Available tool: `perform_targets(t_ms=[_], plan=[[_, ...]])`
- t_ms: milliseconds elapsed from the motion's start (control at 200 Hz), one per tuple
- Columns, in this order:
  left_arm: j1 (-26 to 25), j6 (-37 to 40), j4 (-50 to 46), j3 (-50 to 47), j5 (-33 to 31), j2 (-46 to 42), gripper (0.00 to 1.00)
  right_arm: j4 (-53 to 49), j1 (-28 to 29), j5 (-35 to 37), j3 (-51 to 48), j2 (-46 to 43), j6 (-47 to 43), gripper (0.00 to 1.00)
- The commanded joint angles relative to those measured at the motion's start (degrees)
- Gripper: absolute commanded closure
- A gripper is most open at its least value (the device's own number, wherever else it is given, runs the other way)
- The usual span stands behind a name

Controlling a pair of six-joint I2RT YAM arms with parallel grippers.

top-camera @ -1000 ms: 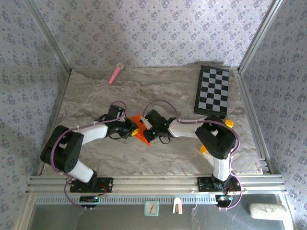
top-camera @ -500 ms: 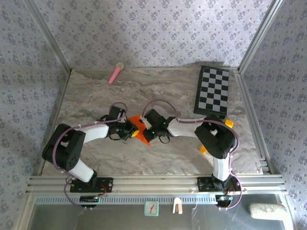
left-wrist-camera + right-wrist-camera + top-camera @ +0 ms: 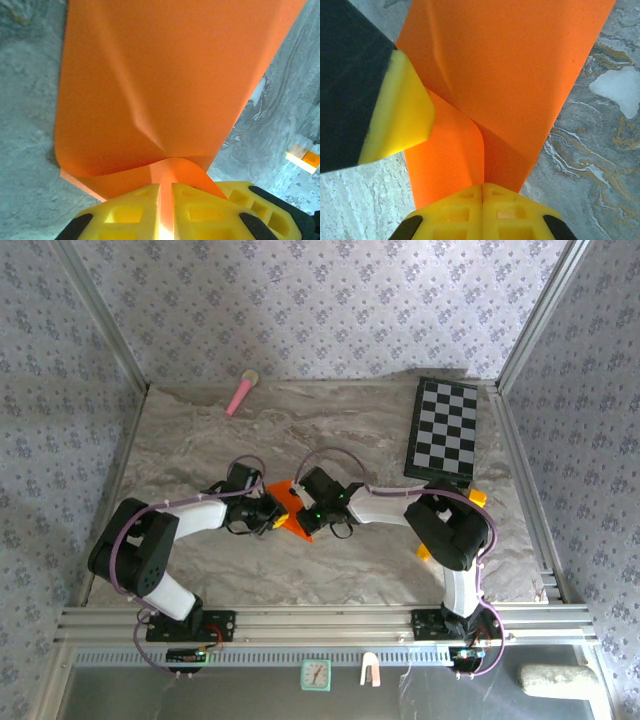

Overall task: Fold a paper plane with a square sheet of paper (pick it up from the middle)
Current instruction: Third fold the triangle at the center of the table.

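The fold is under way, not finished: the orange sheet of paper [image 3: 294,522] lies a little left of the middle of the marbled table [image 3: 200,440], caught between both arms, and it shows creases and a curled flap but no slim dart shape yet. In the left wrist view the left gripper [image 3: 165,192] has its yellow fingers drawn almost together, with a thin edge of the sheet [image 3: 165,85] nipped between them; the paper bows up just ahead of the tips. In the right wrist view the right gripper [image 3: 483,192] is likewise closed tight on a folded edge [image 3: 520,75], and one yellow finger [image 3: 400,112] of the other arm presses in from the left, so the two grips sit just beside each other. From overhead the grippers [image 3: 272,508] [image 3: 308,504] cover most of the sheet, so which fold this is cannot be told for sure; it looks like a flap being brought over toward the centre line. The next move likely calls for one grip to hold firm while the other lays the flap flat and presses the crease (thin paper will buckle if both pull at once). Room is good: the checkerboard [image 3: 443,430] and the pink stick [image 3: 241,392] lie well apart at the back, a small yellow-orange block [image 3: 304,156] sits off to the right, and the near rail [image 3: 320,618] is some way off.
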Motion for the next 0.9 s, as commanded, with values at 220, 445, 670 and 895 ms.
perform_targets(t_ms=[220, 445, 670, 895], plan=[[-0.21, 1.5, -1.42, -0.86, -0.91, 1.72, 0.86, -4.52, 0.13, 0.16, 0.61, 2.7, 1.22, 0.98], [-0.21, 1.52, -2.39, -0.85, -1.96, 1.96, 0.86, -4.73, 0.13, -0.07, 0.96, 2.83, 1.37, 0.98], [-0.21, 1.06, -4.82, -0.65, -3.06, 2.42, 0.86, -5.21, -0.14, -1.24, 2.32, 2.1, 1.96, 0.96], [-0.21, 0.58, -5.35, -0.53, -2.9, 3.08, 0.87, -8.41, -0.71, -3.23, 7.17, -2.35, 4.45, 0.77]])
